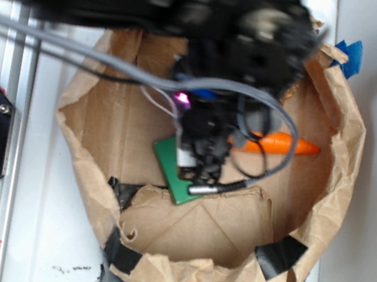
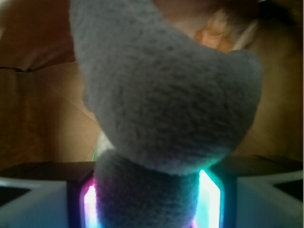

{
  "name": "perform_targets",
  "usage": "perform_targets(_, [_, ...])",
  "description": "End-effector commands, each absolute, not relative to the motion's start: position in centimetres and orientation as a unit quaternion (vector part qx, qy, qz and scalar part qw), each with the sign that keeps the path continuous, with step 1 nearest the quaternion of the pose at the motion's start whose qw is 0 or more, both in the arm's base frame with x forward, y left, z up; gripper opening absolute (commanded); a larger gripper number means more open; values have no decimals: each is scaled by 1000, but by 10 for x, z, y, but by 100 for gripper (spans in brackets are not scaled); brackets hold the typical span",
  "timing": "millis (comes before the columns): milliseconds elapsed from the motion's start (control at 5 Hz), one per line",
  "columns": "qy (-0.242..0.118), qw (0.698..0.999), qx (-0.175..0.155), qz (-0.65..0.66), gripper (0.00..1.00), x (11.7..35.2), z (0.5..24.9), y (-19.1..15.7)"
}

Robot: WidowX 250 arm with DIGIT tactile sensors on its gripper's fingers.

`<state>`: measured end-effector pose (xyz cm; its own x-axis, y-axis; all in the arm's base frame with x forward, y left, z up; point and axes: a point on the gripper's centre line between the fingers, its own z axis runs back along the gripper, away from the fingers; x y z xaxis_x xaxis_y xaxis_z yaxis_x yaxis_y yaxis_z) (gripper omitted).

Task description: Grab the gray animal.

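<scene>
The gripper (image 2: 149, 199) is closing on the gray animal (image 2: 161, 90): in the wrist view the soft gray plush is filling most of the frame, its narrower lower part sitting between the two lit pads (image 2: 209, 199), which are glowing pink and green on either side of it and appearing to press its flanks. From the exterior view the gripper (image 1: 196, 160) is hanging low inside the brown paper bag (image 1: 337, 159), a wide container with its rim rolled down and patched with black tape (image 1: 278, 254), and the arm is hiding most of the toy there, so its place is readable mainly from the wrist camera. The grasp step looks to be in hand and largely achieved; whether the toy is resting on the bag floor or already lifting off it cannot be told. The next move is probably calling for a straight rise while holding the squeeze firm, since the plush is compressible and could slip out, and for clearing the bag's crumpled rim and the loose gray cable (image 1: 272, 162) looping beside the wrist. Also lying in the bag are an orange carrot (image 1: 282, 144), just beside the gripper, and a green block (image 1: 173, 167), partly under it, both sitting on the bag floor
</scene>
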<state>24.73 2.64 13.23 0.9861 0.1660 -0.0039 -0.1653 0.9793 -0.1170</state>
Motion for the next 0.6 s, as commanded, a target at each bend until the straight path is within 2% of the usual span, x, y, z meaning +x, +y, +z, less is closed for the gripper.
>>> perform_targets(0, [-48,996,-45,66,0,242,167,9])
perform_targets(200, [-43,996,-59,47,0,243,160,3])
perform_targets(400, [-43,996,-50,54,0,242,152,4])
